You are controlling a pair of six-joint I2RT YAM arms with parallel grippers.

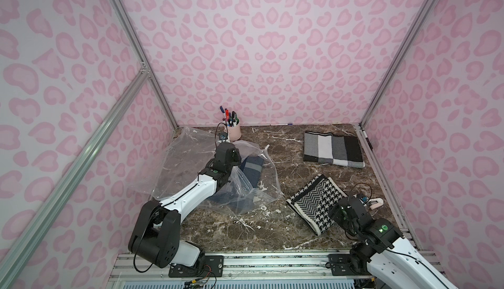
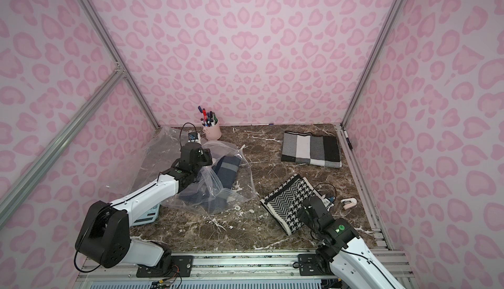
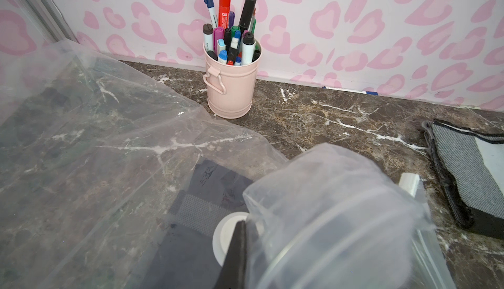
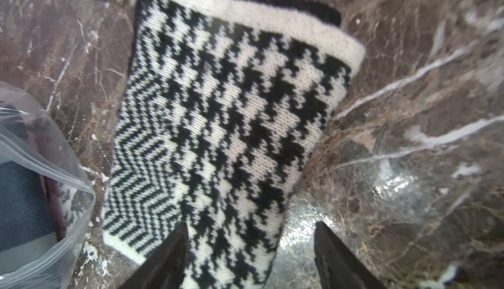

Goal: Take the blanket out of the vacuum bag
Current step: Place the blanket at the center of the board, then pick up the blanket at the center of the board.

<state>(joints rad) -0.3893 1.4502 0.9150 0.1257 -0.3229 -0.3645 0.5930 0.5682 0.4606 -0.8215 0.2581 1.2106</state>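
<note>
The vacuum bag (image 1: pixel 270 176) (image 2: pixel 245 177) lies crumpled at the table's left middle, with a folded dark blue blanket (image 1: pixel 252 170) (image 2: pixel 226 171) inside it. My left gripper (image 3: pixel 242 226) is shut on a fold of the bag's plastic (image 3: pixel 341 219), just above the round white valve disc (image 3: pixel 221 237). The white slider clip (image 3: pixel 408 182) shows on the zip edge. A black-and-white houndstooth blanket (image 1: pixel 313 203) (image 4: pixel 218 110) lies outside the bag on the marble. My right gripper (image 4: pixel 251 227) stands open over its near end, gripping nothing.
A flatter part of the vacuum bag (image 1: pixel 180 159) lies at the back left. A pink cup of markers (image 1: pixel 234 132) (image 3: pixel 231 88) stands by the back wall. A grey, white and black checked blanket (image 1: pixel 334 150) lies at the back right. A small white object (image 1: pixel 377 203) sits near the right edge.
</note>
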